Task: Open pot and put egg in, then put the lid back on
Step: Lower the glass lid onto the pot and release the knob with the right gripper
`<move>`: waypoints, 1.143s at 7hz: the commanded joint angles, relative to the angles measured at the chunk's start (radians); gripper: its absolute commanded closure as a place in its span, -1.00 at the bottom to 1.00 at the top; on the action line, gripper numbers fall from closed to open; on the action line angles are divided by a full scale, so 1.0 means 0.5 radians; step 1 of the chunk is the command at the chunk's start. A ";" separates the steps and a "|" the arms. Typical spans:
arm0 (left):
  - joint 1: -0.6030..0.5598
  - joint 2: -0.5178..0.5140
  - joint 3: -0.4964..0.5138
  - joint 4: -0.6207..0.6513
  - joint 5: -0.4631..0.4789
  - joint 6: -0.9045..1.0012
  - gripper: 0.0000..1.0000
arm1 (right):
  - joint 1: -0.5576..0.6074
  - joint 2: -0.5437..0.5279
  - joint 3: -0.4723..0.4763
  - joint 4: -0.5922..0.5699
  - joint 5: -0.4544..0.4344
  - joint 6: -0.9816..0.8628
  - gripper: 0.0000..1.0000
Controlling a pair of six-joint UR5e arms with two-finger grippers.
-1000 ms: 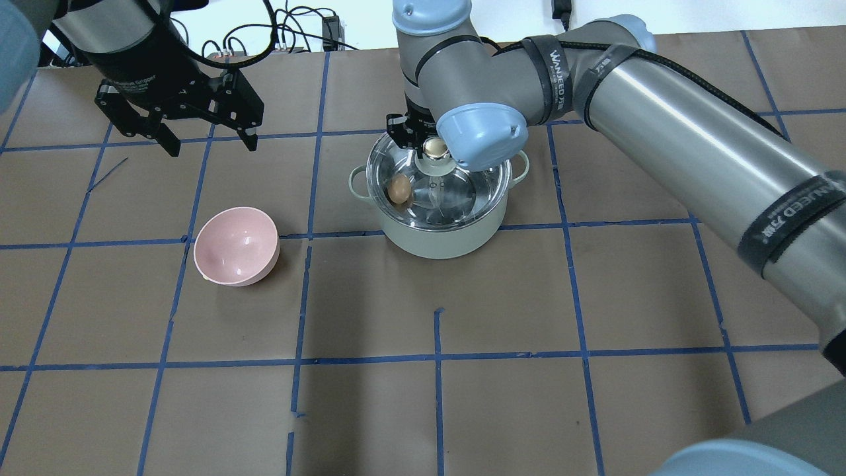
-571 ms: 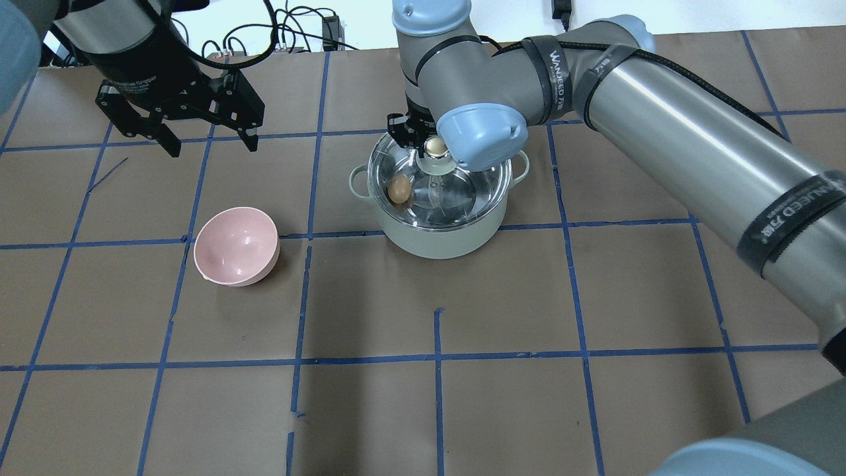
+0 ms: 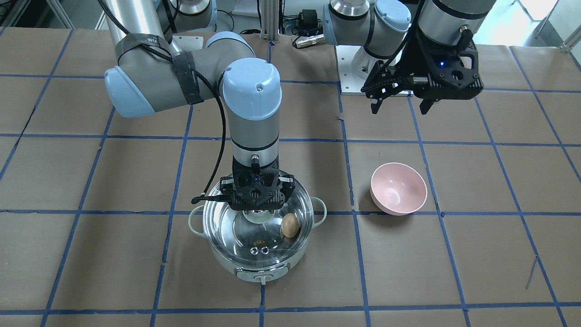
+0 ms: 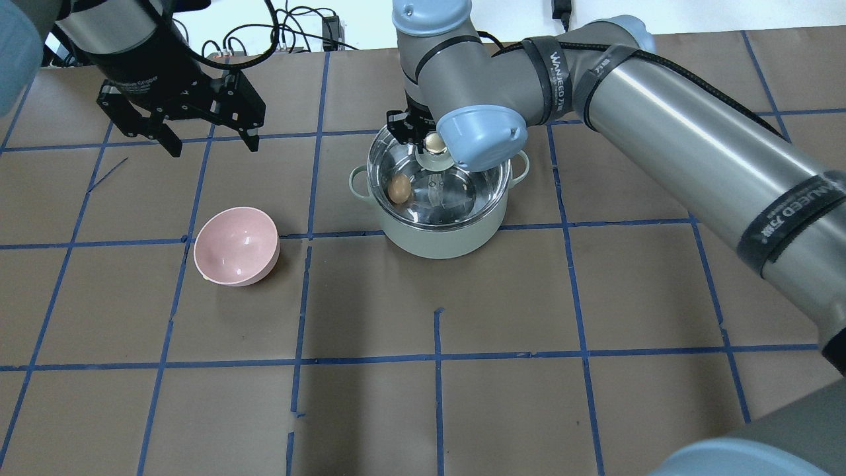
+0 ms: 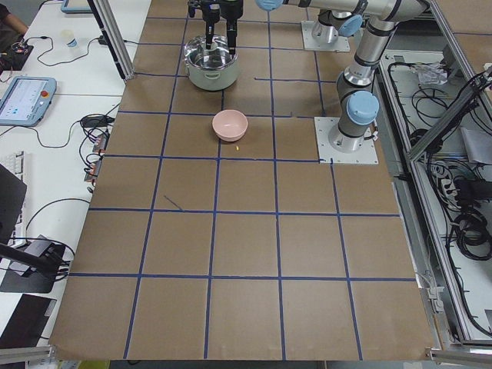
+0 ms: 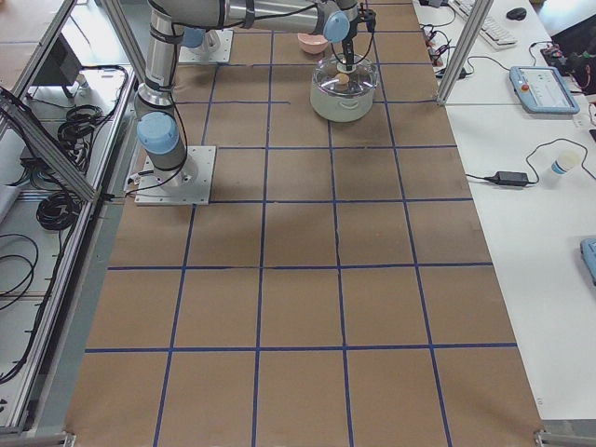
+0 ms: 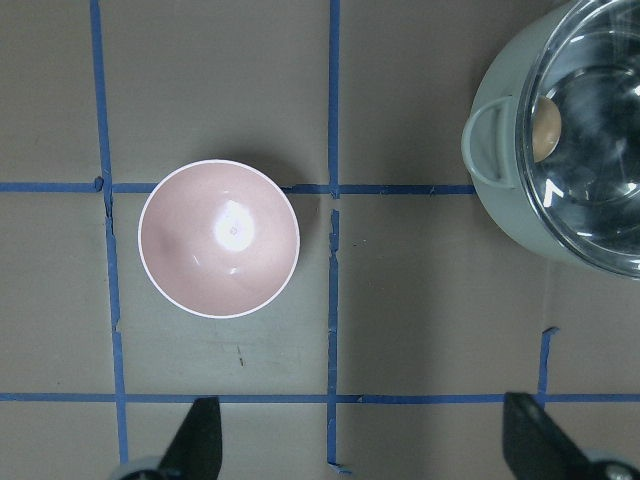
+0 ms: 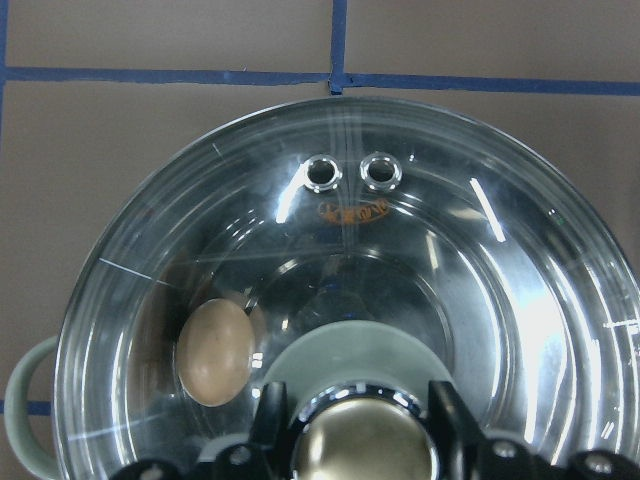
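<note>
The pale grey-green pot point(image 4: 443, 241) stands at the table's middle far side. The brown egg point(image 4: 398, 189) lies inside it, seen through the clear glass lid point(image 4: 462, 192) that sits on the pot's rim. My right gripper point(image 4: 433, 142) is straight above, shut on the lid's cream-gold knob. The right wrist view shows its fingers point(image 8: 270, 410) on both sides of the knob, with the egg point(image 8: 213, 352) below the glass. My left gripper point(image 4: 211, 147) hangs open and empty above the table, far left of the pot. The pot point(image 3: 254, 268), lid point(image 3: 254, 236) and egg point(image 3: 290, 225) also show in the front view.
A pink bowl point(image 4: 236, 246) stands empty, left of and nearer than the pot; it shows below my left gripper point(image 7: 365, 450) in the left wrist view point(image 7: 218, 238). Blue tape lines cross the brown table. Cables lie beyond the far edge.
The right gripper has hardly moved, and the lid still sits on the pot's rim. The left arm, egg and bowl have not moved.
</note>
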 commanded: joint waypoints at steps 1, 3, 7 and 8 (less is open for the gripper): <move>-0.001 0.000 0.000 0.000 0.000 0.000 -0.99 | 0.000 0.000 0.006 -0.010 -0.003 -0.002 0.96; -0.001 0.000 -0.003 0.000 0.000 0.000 -0.99 | 0.000 0.000 0.009 -0.010 -0.015 -0.014 0.96; -0.001 0.000 0.000 0.000 0.000 0.000 -0.99 | 0.000 -0.003 0.009 0.017 0.009 -0.011 0.96; -0.001 0.000 0.000 0.000 0.000 -0.021 -0.99 | 0.000 -0.003 0.009 0.014 0.009 -0.011 0.96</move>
